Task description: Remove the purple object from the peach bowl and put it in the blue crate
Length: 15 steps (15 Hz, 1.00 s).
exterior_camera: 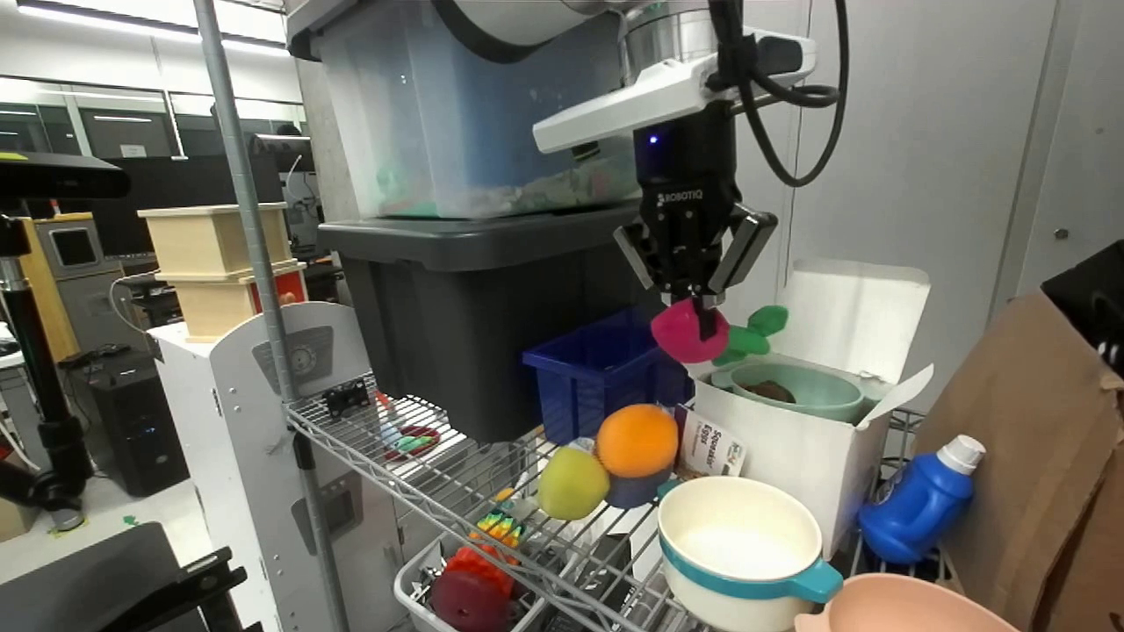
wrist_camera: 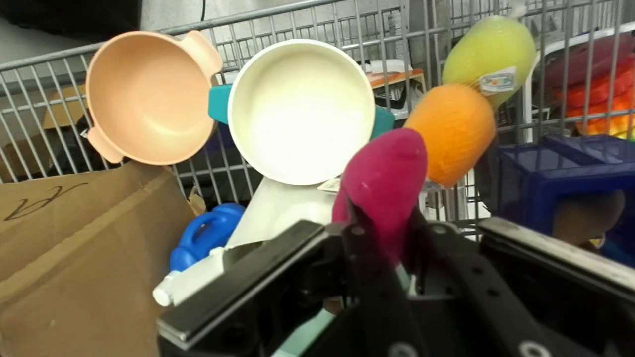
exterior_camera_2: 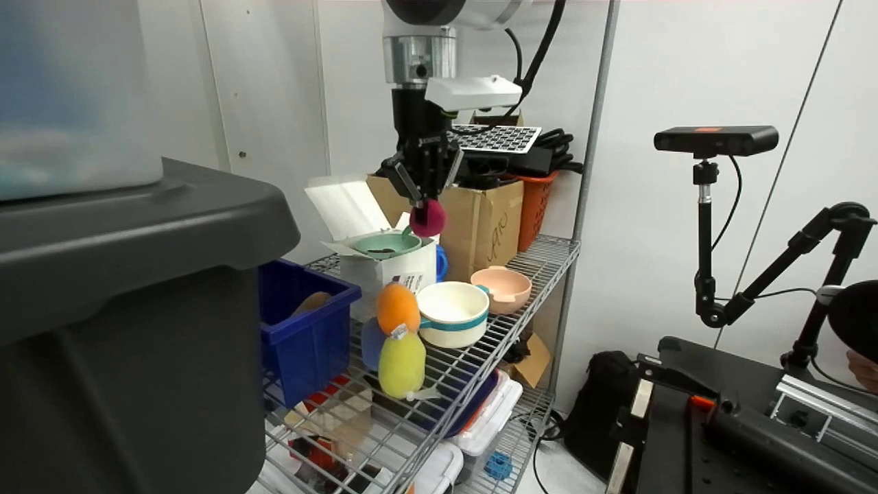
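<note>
The purple object [exterior_camera: 676, 335] hangs in the air, clamped between my jaws.
My gripper [wrist_camera: 387, 218] holds it with the rounded magenta end poking out past the tips; in an exterior view a green leaf-shaped piece [exterior_camera: 746, 340] shows just beside it, whether joined I cannot tell. Below my jaws stands a white box [exterior_camera: 781, 465], a mint-green bowl [exterior_camera: 817, 391] set in its top. Lower than my jaws, off to their right in the wrist view, is the blue crate [exterior_camera_2: 312, 363] with a tan thing [exterior_camera_2: 312, 302] inside. Past my jaws in that view, and lower, an orange fruit shape [wrist_camera: 449, 134] lies right beside a yellow-green fruit shape [exterior_camera: 572, 483], near the cream-white bowl [wrist_camera: 302, 114]. Left of my jaws there is a blue bottle [wrist_camera: 208, 233], and farther out the peach bowl [wrist_camera: 149, 99].
</note>
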{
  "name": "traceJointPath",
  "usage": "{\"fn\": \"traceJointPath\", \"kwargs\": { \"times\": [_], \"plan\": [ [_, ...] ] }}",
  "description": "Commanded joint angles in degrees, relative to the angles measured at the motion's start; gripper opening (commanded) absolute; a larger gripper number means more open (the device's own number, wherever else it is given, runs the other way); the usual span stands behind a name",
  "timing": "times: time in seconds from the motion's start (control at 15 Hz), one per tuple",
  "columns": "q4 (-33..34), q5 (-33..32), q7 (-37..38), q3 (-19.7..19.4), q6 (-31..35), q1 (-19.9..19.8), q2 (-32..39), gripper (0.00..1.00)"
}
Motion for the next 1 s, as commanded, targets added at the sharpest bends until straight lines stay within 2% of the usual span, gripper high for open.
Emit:
{"fn": "traceJointPath", "kwargs": {
  "times": [0.0,0.47,0.93],
  "plan": [
    [-0.54,0.55,0.26,1.09,0.26,1.87,-1.04,0.04],
    [2.88,0.58,3.4,2.9,-0.13,6.52,1.61,0.04],
    [8.7,0.65,7.24,3.05,0.12,9.16,6.85,0.04]
  ]
}}
